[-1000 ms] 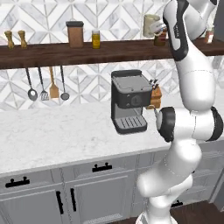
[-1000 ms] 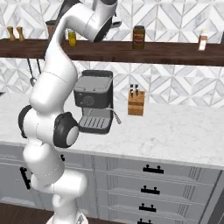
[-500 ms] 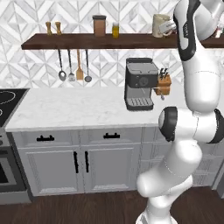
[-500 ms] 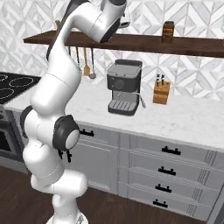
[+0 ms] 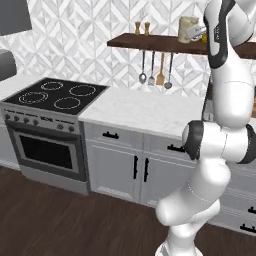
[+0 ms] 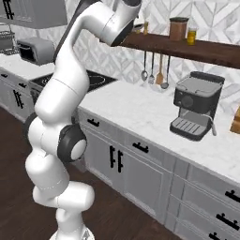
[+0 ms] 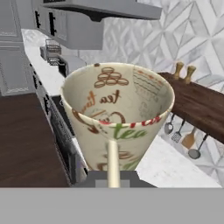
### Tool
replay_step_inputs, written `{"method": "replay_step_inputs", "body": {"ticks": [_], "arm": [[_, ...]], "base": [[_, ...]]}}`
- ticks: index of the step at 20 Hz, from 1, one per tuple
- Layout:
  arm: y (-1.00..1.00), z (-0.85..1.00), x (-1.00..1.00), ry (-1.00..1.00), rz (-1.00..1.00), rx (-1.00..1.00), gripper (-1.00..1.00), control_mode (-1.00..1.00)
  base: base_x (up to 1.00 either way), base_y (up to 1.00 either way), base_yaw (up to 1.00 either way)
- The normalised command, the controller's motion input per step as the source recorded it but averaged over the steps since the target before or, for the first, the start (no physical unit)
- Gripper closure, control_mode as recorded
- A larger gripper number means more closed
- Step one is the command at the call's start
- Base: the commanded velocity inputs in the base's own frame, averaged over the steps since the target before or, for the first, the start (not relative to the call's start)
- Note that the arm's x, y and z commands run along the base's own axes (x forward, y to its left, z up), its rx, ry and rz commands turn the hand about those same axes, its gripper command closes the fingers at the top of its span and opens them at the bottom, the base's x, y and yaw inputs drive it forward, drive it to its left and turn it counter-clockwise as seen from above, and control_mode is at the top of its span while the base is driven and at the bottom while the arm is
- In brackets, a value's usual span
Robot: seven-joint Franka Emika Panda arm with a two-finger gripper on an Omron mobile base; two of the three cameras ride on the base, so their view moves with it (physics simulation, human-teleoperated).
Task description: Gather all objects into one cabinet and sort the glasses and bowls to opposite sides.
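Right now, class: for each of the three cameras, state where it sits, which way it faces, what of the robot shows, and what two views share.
Left base view: behind-left of the arm, facing the stove and long shelf; white arm at right carries the cream mug.
Right base view: behind-right, facing the coffee machine; arm at left.
Hand view: on the hand, looking into the mug.
Both base views share the hanging utensils.

Stove (image 5: pixel 57 97) left, espresso machine (image 6: pixel 194 110) right (utensils (image 5: pixel 155 70) hanging)
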Motion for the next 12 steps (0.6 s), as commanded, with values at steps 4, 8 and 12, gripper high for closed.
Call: {"method": "replay_step_inputs", "body": {"ticks": [4,8,12], "arm": [[0.0,0.0,0.0,0.0,0.0,0.0,1.0,1.0],[0.0,0.0,0.0,0.0,0.0,0.0,1.0,1.0],[0.0,0.0,0.0,0.0,0.0,0.0,1.0,1.0]], "base": [[-0.3,0.0,0.66],[-0.29,0.0,0.65],[-0.21,0.0,0.62]]}}
